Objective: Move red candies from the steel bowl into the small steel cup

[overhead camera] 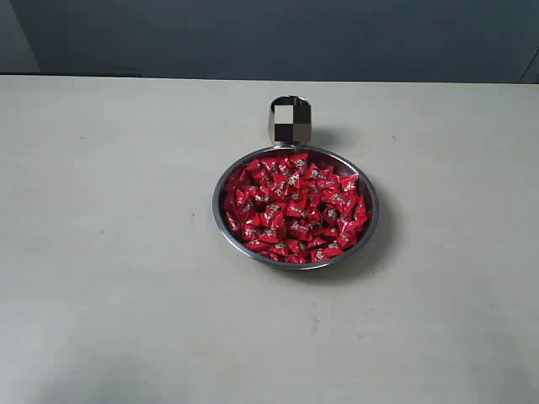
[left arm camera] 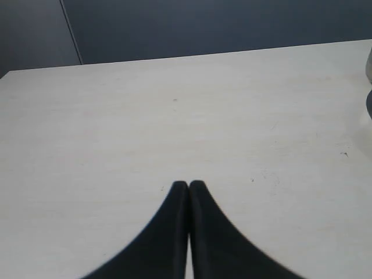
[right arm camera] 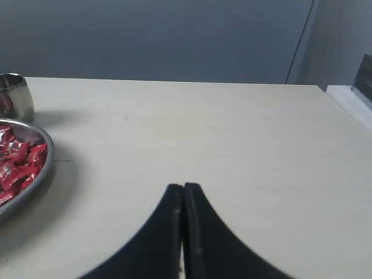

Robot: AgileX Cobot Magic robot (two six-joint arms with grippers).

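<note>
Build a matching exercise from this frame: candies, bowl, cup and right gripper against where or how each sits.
1. red candies
2. steel bowl
3. small steel cup
4. right gripper

A. shut, over bare table
B. upright, just behind the bowl
C. heaped inside the bowl
D. mid-table, full

Pairs: 1-C, 2-D, 3-B, 4-A
</note>
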